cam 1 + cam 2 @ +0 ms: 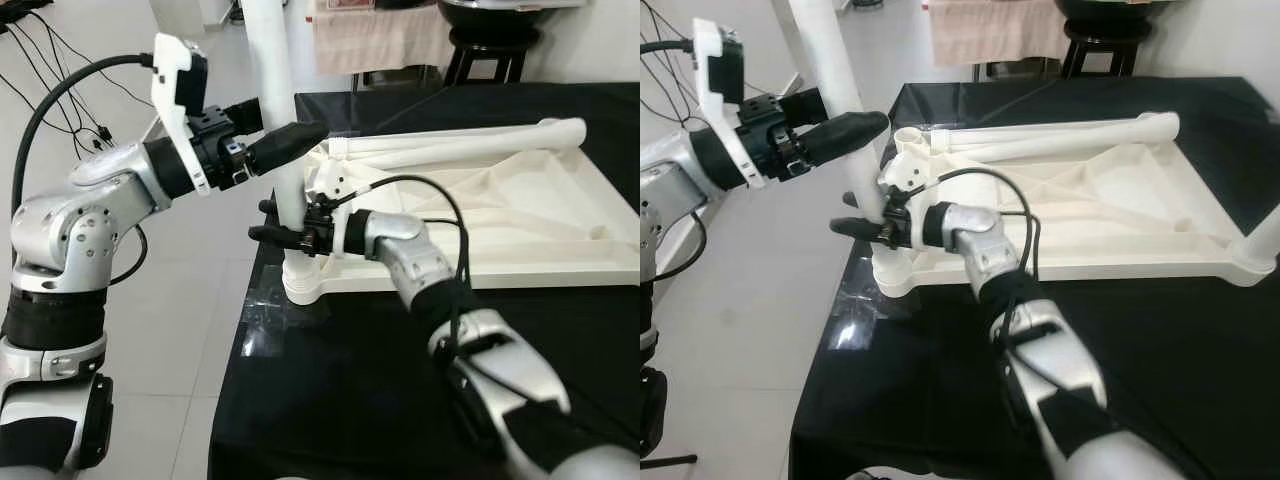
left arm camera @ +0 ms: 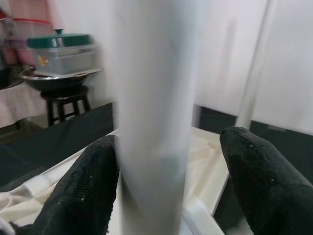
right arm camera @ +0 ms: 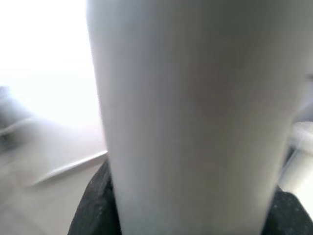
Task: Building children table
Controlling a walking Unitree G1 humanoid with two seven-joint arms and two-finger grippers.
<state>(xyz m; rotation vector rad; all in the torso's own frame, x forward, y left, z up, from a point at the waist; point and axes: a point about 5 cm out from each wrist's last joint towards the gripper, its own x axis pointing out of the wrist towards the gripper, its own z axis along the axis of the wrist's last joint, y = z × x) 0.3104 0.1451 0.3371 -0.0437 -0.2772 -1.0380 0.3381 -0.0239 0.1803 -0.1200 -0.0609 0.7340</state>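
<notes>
Black-covered table (image 1: 330,400): spreads beneath both grippers and carries the white parts.
Upturned white tabletop (image 1: 520,215): lies flat on the black cover, ribbed underside up, stretching away from the right gripper toward the robot's right.
Upright white leg (image 1: 275,120): stands in the corner socket (image 1: 303,283) just below the right gripper and rises past the left gripper out of the top of view.
Loose white leg (image 1: 1060,135): lies along the far edge of the tabletop, beyond both grippers.
Left gripper (image 1: 290,145): higher on the upright leg; fingers (image 2: 83,191) spread wide to either side of it, one touching or nearly so, the other clearly apart.
Right gripper (image 1: 275,222): low on the same leg just above the socket, fingers closed around it from both sides.
Black stool (image 1: 485,45): on the floor well beyond the table.
</notes>
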